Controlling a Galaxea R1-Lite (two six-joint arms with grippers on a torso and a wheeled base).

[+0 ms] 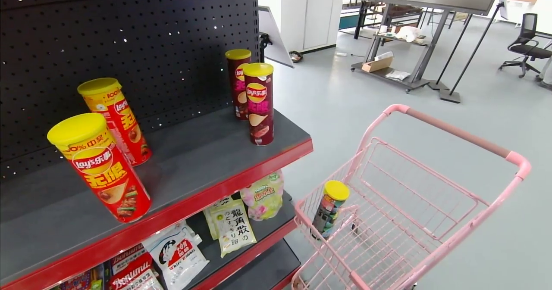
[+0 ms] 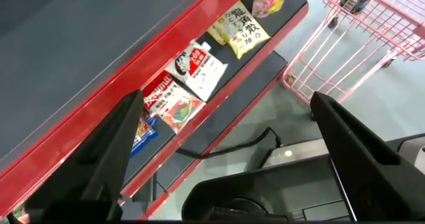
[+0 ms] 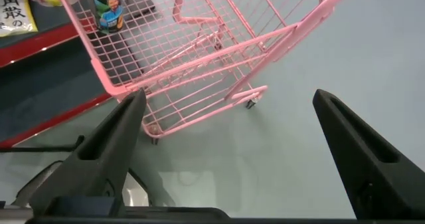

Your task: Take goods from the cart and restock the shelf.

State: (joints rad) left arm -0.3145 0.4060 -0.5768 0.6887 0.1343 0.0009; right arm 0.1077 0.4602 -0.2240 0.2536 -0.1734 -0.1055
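Holds the left gripper (image 2: 227, 96) and the right gripper (image 3: 230, 94) spread wide and empty, seemingly ready for the can (image 1: 330, 208) standing upright in the cart (image 1: 453, 130) corner nearest the shelf (image 1: 215, 152).

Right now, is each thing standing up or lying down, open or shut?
Near red chip can: upright, lid on.
Far red chip can: upright, lid on.
Front maroon chip can: upright, lid on.
Rear maroon chip can: upright, lid on.
Dark chip can: upright in the pink cart, lid on.
Snack bags: standing, leaning back.
Left gripper: open, empty.
Right gripper: open, empty.
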